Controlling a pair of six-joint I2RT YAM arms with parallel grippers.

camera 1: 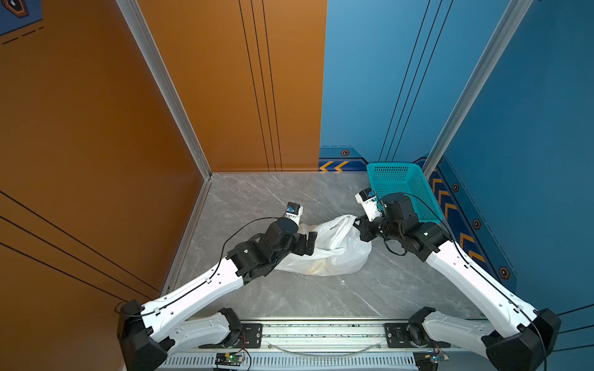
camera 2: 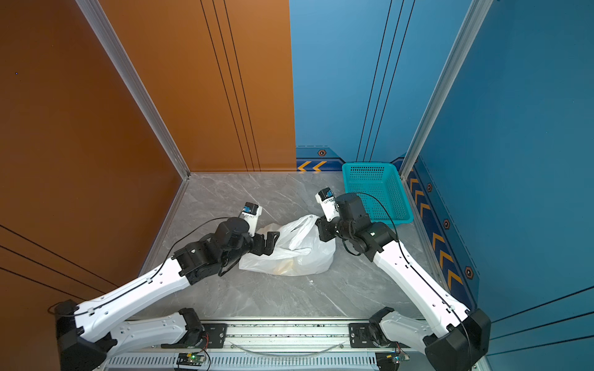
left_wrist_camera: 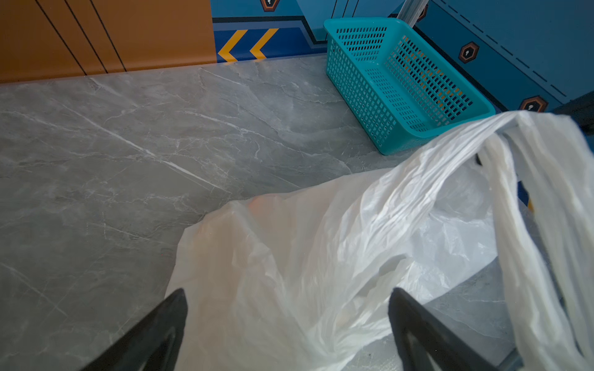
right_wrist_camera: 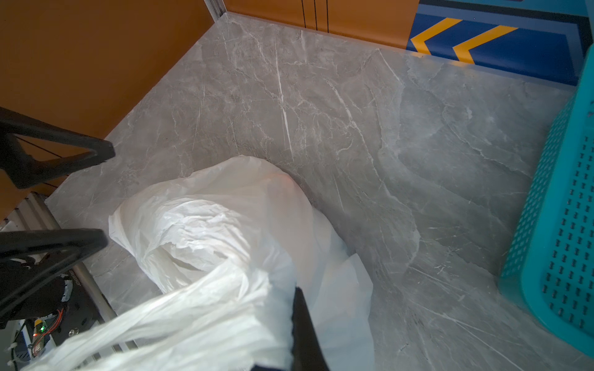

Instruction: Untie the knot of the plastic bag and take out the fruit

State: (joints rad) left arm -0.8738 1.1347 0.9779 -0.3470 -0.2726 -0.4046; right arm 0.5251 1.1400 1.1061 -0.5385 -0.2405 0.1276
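The fruit (camera 1: 316, 267) is the hard part here. It only shows as a faint orange-yellow smudge through the plastic bag (camera 1: 334, 253) in both top views, and as a pinkish-orange glow in the wrist views. How many pieces are inside, or what kind, can't be told.

The bag lies slumped in the middle of the grey marble tabletop (camera 1: 273, 199), between the two arms. The right hand (camera 1: 356, 222) is clamped together on a twisted, bunched-up strip of the bag, which is pulled taut up to it. In the top views its fingertips are too small and dark to read. The right wrist view is the one that helps: one black finger (right_wrist_camera: 302, 321) pressed against the gathered plastic, the other buried behind it.

The left hand (left_wrist_camera: 287, 295) has its fingers spread wide apart, straddling the bag's near side. Whether they touch it can't be told. The right wrist view catches those same two open fingers from the other side.

The right arm covers the teal basket's (camera 1: 390, 175) near end in the top views. The left wrist view shows all of it except one corner behind the bag, sitting in the far corner by the blue wall.
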